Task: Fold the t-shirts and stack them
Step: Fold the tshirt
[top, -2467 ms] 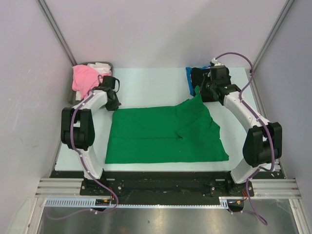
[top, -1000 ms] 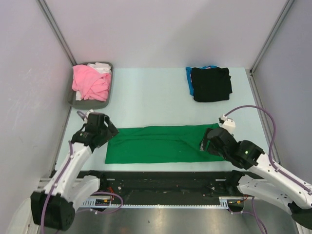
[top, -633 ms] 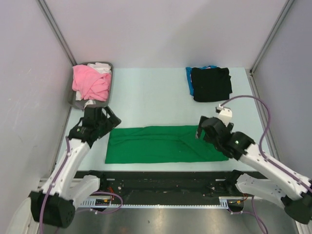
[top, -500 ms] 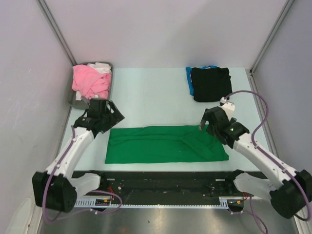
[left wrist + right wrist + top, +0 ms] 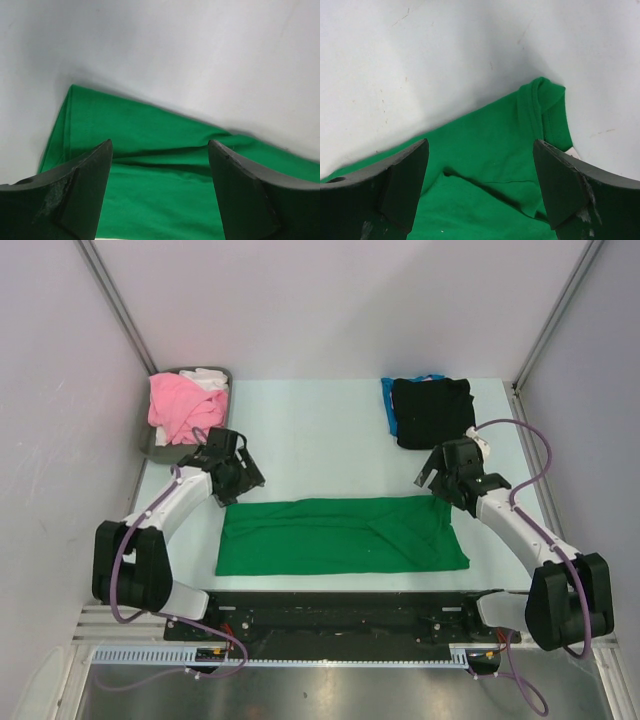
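**A:** Where's your green shirt [image 5: 340, 535]?

**B:** Flat on the counter [image 5: 320, 440], long axis nine to three o'clock. Your left pincer [image 5: 238, 480] and right pincer [image 5: 445, 483] hang open, empty, by its far corners; cloth lies toward six o'clock from each.

Both arms look alike from my station: the left arm [image 5: 185, 495] and the right arm [image 5: 512, 528] have smooth white shells on the long links and chunky black housings at the joints. A thin purple cable [image 5: 546, 462] trails along each one. The left gripper [image 5: 159, 145] has matte dark fingers [image 5: 70, 195], wedge-shaped with flat inner faces. The right gripper [image 5: 480, 144] matches, though its fingers [image 5: 570, 190] carry pale scuffs near the bottom.
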You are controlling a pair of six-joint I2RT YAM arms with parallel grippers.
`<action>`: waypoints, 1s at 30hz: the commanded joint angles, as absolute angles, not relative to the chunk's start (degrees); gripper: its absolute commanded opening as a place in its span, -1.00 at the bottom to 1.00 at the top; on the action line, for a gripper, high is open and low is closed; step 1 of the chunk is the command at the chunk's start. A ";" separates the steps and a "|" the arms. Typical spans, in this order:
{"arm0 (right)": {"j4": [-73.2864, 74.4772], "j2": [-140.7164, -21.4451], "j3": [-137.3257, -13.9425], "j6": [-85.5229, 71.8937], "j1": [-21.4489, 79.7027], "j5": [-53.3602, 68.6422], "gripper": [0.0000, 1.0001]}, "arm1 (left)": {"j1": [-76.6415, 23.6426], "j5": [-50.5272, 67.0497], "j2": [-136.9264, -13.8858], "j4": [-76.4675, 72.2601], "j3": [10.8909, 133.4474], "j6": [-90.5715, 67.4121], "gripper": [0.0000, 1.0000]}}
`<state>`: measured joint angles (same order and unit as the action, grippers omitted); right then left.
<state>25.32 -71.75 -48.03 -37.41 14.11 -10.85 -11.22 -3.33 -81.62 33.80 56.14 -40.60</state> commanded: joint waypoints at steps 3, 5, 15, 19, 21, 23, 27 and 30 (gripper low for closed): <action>22.24 -72.51 -48.69 -35.77 13.80 -9.06 0.79 | -11.08 -8.96 -82.27 38.23 53.36 -44.20 0.61; 21.62 -73.12 -48.34 -35.60 13.80 -8.44 0.79 | -10.29 -9.67 -82.35 38.23 51.25 -45.87 0.61; 18.37 -75.85 -46.32 -35.16 12.40 -7.30 0.79 | -7.73 -6.86 -88.59 35.42 51.41 -47.20 0.55; 17.67 -75.32 -46.23 -34.54 11.43 -6.85 0.79 | -7.38 -6.51 -90.70 35.86 54.57 -47.20 0.52; 17.58 -75.15 -46.32 -34.19 11.25 -6.59 0.79 | -7.29 -6.07 -90.79 36.30 55.63 -47.29 0.52; 17.40 -75.06 -46.32 -34.01 10.81 -5.98 0.79 | -7.29 -5.80 -90.62 37.35 57.29 -47.55 0.52; 17.05 -75.15 -46.32 -33.93 10.46 -5.45 0.79 | -7.21 -4.57 -90.00 38.67 59.06 -47.72 0.51; 16.70 -75.76 -46.32 -34.10 10.37 -5.18 0.79 | -7.21 -4.66 -89.74 38.67 59.24 -47.90 0.51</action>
